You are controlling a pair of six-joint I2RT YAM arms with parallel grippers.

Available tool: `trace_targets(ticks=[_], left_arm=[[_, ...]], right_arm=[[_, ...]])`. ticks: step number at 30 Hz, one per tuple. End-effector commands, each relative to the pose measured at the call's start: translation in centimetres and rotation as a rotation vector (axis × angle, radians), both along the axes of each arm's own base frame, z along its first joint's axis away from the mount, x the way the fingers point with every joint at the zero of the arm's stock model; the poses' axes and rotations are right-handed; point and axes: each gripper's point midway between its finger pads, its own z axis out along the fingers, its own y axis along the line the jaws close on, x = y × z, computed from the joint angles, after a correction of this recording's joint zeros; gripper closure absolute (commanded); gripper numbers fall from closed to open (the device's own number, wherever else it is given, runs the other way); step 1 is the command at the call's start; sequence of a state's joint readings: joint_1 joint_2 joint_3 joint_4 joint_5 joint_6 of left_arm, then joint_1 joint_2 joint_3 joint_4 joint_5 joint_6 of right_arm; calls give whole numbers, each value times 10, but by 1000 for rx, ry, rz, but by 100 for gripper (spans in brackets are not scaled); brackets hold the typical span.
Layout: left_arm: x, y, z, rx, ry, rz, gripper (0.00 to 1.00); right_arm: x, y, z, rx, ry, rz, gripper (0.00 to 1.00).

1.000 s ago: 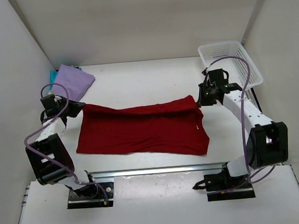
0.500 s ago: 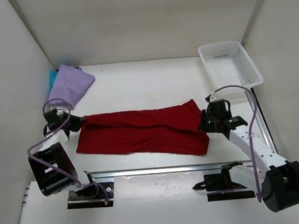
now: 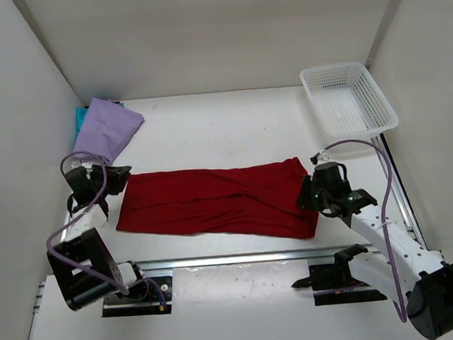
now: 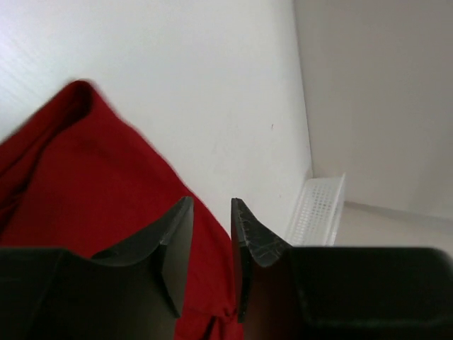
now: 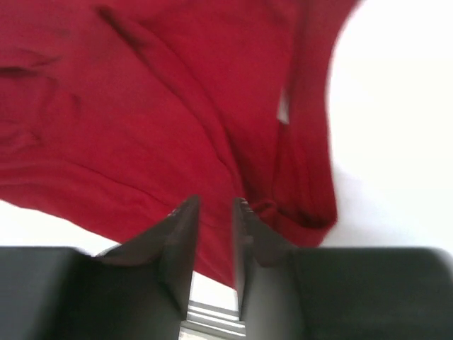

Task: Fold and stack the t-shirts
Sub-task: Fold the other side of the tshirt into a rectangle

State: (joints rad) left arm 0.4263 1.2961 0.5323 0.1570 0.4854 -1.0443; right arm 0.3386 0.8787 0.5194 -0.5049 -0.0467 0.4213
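Observation:
The deep red t-shirt lies flat as a long folded band across the near middle of the table. It also shows in the left wrist view and the right wrist view. My left gripper sits at the shirt's left end, and its jaws stand slightly apart over the cloth. My right gripper is at the shirt's right end, also open, with cloth and table showing through the gap. The lavender t-shirt lies folded at the back left on top of the teal t-shirt.
A white mesh basket stands at the back right, and it also shows in the left wrist view. White walls close in the table on the left, back and right. A metal rail runs along the near edge.
The right gripper carried the red shirt's edge toward the near side, and the shirt still lies as a folded band. Both jaws have then parted from shut.

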Motion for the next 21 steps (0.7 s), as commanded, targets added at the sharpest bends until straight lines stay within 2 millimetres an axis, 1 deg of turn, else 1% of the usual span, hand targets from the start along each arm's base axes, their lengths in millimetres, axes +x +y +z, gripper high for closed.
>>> trace_targets(ticks=[1, 2, 3, 4, 5, 6, 7, 8, 9, 10, 11, 12, 13, 14, 16, 18, 19, 21], left_arm=[[11, -14, 46, 222, -128, -57, 62], [9, -32, 45, 240, -134, -104, 62], [7, -40, 39, 273, -125, -126, 61], [3, -60, 35, 282, -125, -177, 62], [-1, -77, 32, 288, -136, -222, 63], [-5, -85, 27, 283, -129, -244, 64], [-13, -100, 16, 266, -110, -283, 64], [-19, -113, 13, 259, -120, -322, 65], [-23, -112, 7, 257, -109, -324, 66], [-27, -115, 6, 250, -109, -336, 66], [-34, -117, -3, 234, -95, -344, 67], [-42, -116, -10, 234, -94, -350, 67], [-45, -116, -10, 222, -107, -344, 68], [-50, -114, -19, 226, -85, -338, 67], [-61, -115, -33, 229, -65, -349, 67], [-67, -121, -39, 234, -61, -376, 67], [-68, -120, -43, 233, -54, -374, 67], [-73, -129, -46, 236, -60, -403, 68]], right_arm=[[33, 25, 40, 36, -146, 47, 81], [37, 41, 41, 47, -161, 99, 93], [42, 51, 44, 44, -181, 136, 100], [52, 64, 47, 62, -197, 174, 100], [58, 76, 41, 64, -189, 207, 99], [68, 82, 48, 70, -215, 219, 91], [79, 92, 50, 88, -238, 245, 80], [87, 101, 46, 112, -234, 275, 75], [98, 103, 42, 103, -230, 274, 69], [108, 107, 49, 105, -265, 274, 64], [115, 110, 46, 102, -259, 282, 62], [119, 112, 33, 99, -230, 289, 60], [124, 109, 31, 94, -225, 279, 58], [132, 113, 31, 104, -237, 282, 58], [134, 114, 14, 89, -193, 298, 58], [139, 112, 8, 75, -185, 280, 58], [138, 112, 4, 74, -178, 292, 57], [135, 115, -3, 76, -161, 294, 58]])
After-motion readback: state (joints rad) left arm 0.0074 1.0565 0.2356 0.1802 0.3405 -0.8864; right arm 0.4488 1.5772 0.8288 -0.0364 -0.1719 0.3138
